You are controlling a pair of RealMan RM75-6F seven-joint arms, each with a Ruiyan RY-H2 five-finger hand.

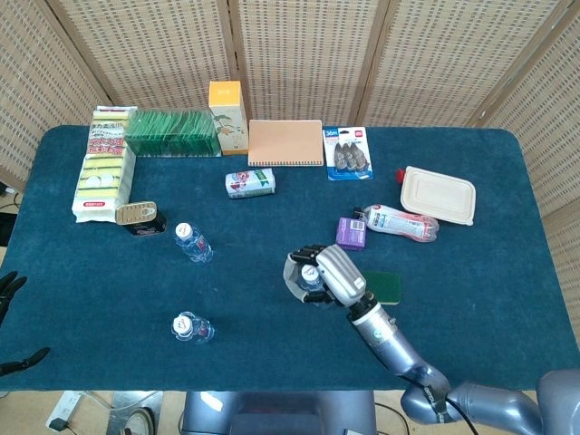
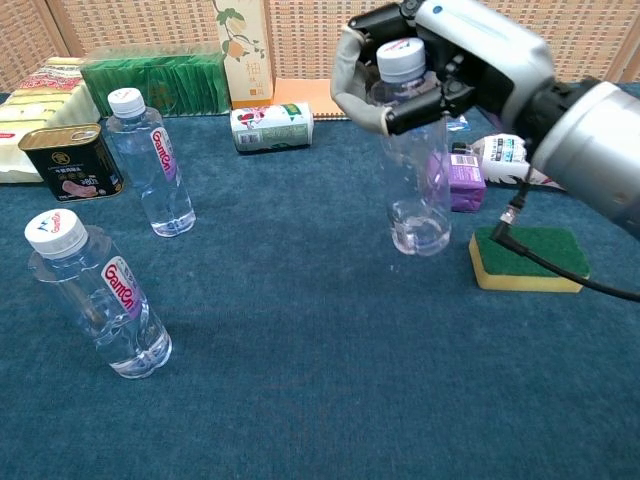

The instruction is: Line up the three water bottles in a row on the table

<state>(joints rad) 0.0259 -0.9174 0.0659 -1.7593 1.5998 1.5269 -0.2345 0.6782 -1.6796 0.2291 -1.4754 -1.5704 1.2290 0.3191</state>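
1. My right robot hand (image 2: 440,60) grips the upright water bottle (image 2: 415,170) near its cap, above the surface (image 2: 300,380).
2. The other two water bottles (image 1: 193,243) (image 1: 191,327) stand well to its left, nearer my left robot hand (image 1: 11,290), which is open.

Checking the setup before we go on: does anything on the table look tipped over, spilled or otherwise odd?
Nothing is spilled. Two things lie on their sides: a small can near the notebook, and a red-labelled bottle beside the lidded tray. The right robot hand holds a water bottle upright.
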